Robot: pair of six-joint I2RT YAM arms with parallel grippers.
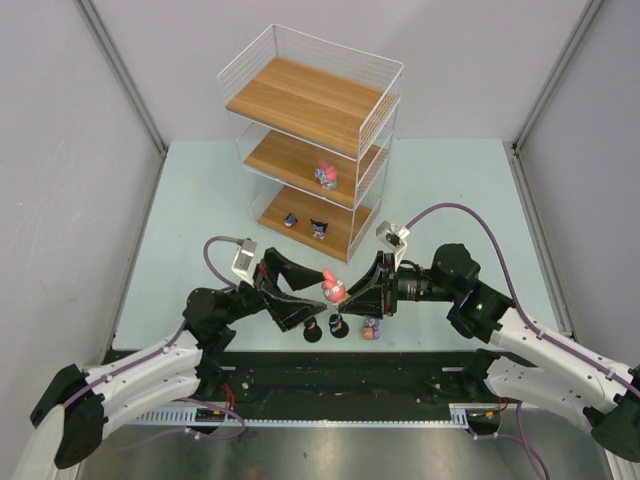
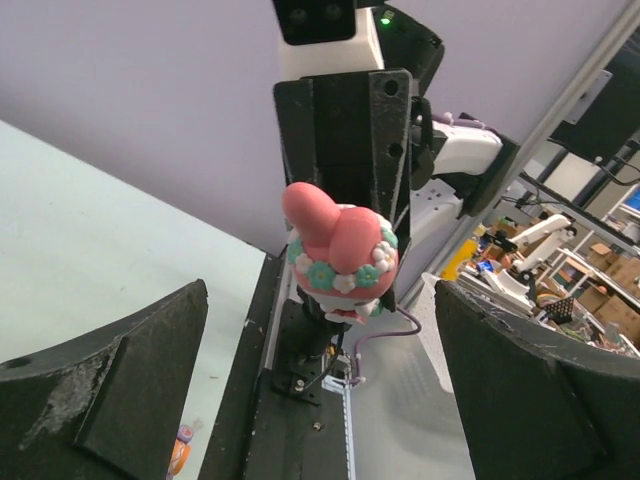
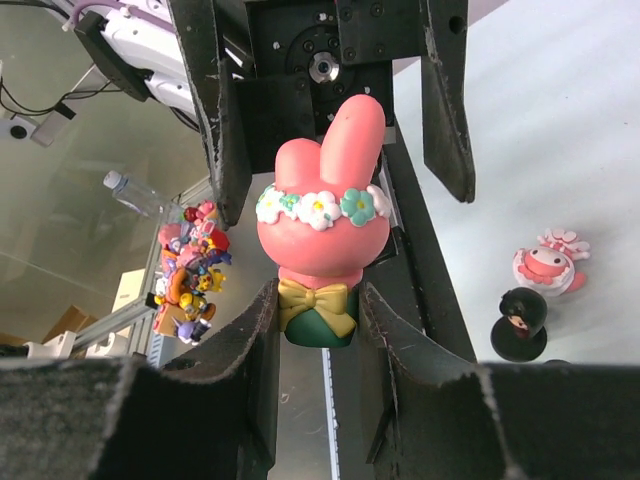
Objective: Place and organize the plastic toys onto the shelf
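Clerk: Low and left of centre in the overhead view, what is the first entry?

Checker: Left pincer. Fingers spread wide, holding nothing. Its tips stand either side of the next item, apart from it.

Clerk: And the next item to the right?

Checker: Pink bunny toy. It has a flower band round the head, a yellow bow and a green base, and it is raised above the tabletop. Then the right pincer, part closed and pinching that toy at the bow and base.

Clerk: What is in the row beneath, near the lower edge of the tabletop?

Checker: First dark-haired figure on a round black base. Second dark-haired figure just beside it, on a like base. Small multicoloured figure further right. The right wrist view adds a pink-and-white figure lying near one dark-haired figure; I cannot tell which.

Clerk: And at upper centre of the frame?

Checker: Shelf, white wire with three wooden boards. On the bottom board are a small dark toy and, to its right, another dark toy. On the middle board, toward the right end, is a pink-and-white toy.
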